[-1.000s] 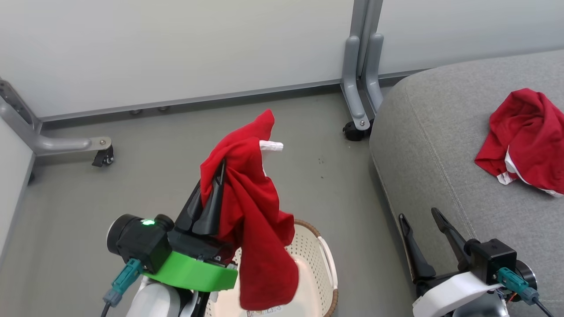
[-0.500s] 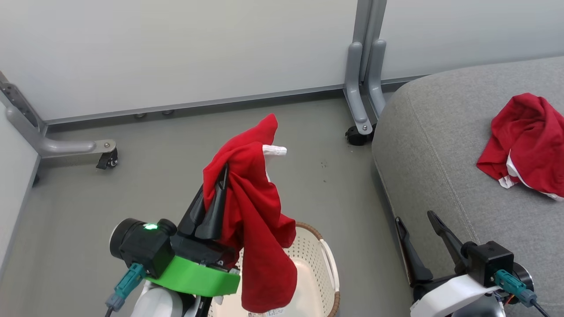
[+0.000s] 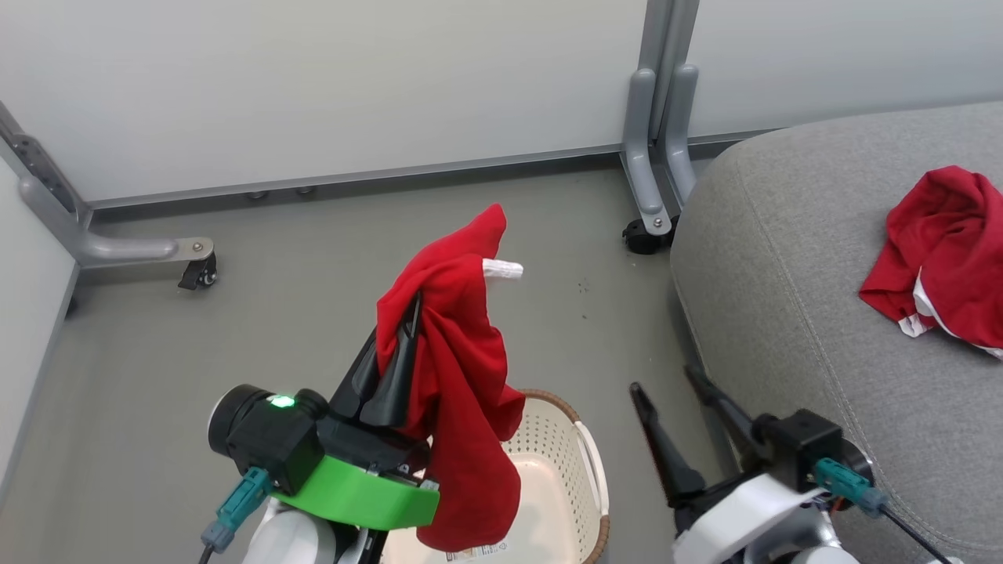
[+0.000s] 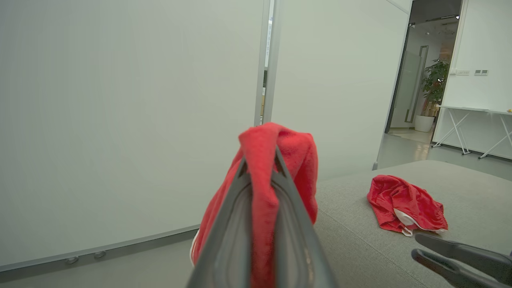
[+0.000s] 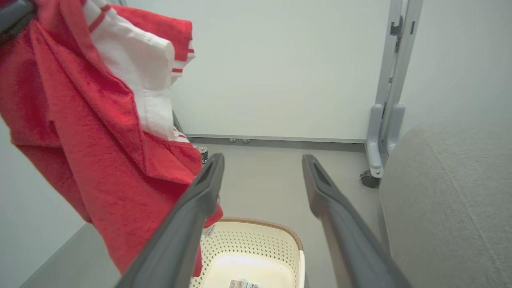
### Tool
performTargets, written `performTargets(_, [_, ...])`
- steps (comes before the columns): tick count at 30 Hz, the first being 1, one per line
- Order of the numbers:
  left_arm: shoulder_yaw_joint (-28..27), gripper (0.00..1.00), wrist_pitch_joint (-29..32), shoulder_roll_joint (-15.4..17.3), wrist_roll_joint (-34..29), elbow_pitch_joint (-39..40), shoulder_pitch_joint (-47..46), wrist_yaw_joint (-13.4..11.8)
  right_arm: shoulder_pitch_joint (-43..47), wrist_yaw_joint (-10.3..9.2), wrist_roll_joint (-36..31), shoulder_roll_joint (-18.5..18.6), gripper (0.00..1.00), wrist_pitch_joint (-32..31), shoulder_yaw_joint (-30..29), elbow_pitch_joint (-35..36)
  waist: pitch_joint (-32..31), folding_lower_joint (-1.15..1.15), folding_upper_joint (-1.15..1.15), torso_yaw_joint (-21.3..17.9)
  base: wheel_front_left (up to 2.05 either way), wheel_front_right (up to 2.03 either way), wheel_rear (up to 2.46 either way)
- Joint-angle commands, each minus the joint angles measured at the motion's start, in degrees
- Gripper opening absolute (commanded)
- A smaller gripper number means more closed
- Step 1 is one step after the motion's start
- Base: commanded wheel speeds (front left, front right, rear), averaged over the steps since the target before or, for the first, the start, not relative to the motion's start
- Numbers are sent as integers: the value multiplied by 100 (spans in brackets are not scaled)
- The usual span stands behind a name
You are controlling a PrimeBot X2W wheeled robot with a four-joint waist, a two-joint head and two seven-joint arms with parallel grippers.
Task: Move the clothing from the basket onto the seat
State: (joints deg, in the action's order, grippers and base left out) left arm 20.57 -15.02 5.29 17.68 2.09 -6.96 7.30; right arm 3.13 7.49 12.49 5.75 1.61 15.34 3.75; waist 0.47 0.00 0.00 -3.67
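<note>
Grey floor (image 3: pixel 235 352) runs back to pale wall panels (image 3: pixel 313 78), whose grey metal feet (image 3: pixel 650 196) end in small black castors (image 3: pixel 196 274). To the right stands the seat (image 3: pixel 783 274), a grey upholstered cushion with a rounded corner and a stitched seam. The basket (image 3: pixel 576 446), cream and perforated with a brown rim, stands on the floor near the seat's side but apart from it. A paper label (image 5: pixel 242 284) lies at its bottom.

Left gripper (image 3: pixel 411 313): raised above the basket, fingers pointing up and away, clenched on the held red garment (image 3: pixel 462 376). The left wrist view shows a fold of the cloth pinched between the two fingers (image 4: pixel 230 224) and bulging over their tips. The rest drapes down the gripper's right side, white trim showing, and its lower end hangs over the basket's opening. Whether it touches the rim cannot be told.

Right gripper (image 3: pixel 662 377): held well above the floor between the basket and the seat's side, fingers spread wide and grasping nothing.

Second red garment (image 3: pixel 940 251): crumpled, white trim at its lower edge, lying on the seat's top well in from the rounded corner.
</note>
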Motion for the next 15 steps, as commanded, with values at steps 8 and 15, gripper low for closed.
performTargets(8, [150, 0, -20, -14, 5, -19, -251, 26, -1139, 0, 657, 9, 100, 267, 1550, -727, 163, 0, 0, 220, 0, 0, 0])
performTargets(15, [328, 0, -20, -11, 34, -104, -339, 29, -2048, 0, 1198, 11, 100, 484, 2475, -1447, 196, 0, 0, 365, 0, 0, 0])
